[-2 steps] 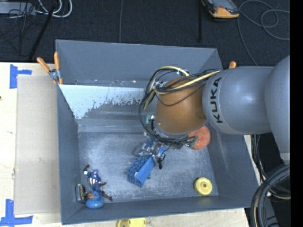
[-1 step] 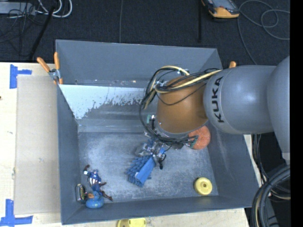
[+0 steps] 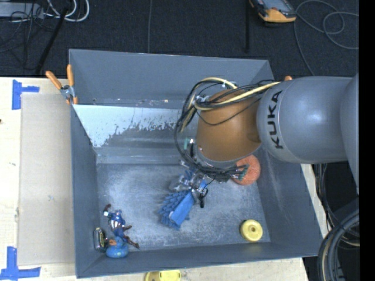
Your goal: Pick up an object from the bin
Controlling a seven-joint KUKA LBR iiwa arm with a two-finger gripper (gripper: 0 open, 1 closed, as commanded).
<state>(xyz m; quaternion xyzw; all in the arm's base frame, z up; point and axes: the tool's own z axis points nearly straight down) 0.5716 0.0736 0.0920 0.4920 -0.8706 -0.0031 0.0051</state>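
My gripper reaches down in the middle of the bin, under the orange wrist cover. Its tip sits right at the upper end of a blue brush, which lies slantwise on the bin floor with its bristles to the left. The fingers meet the brush's top end, but the cover and cables hide how they stand. An orange-red round thing lies just right of the gripper, half hidden behind the wrist.
A yellow round spool lies near the front right corner. A small blue toy figure with a metal piece beside it rests in the front left corner. The arm comes in from the right.
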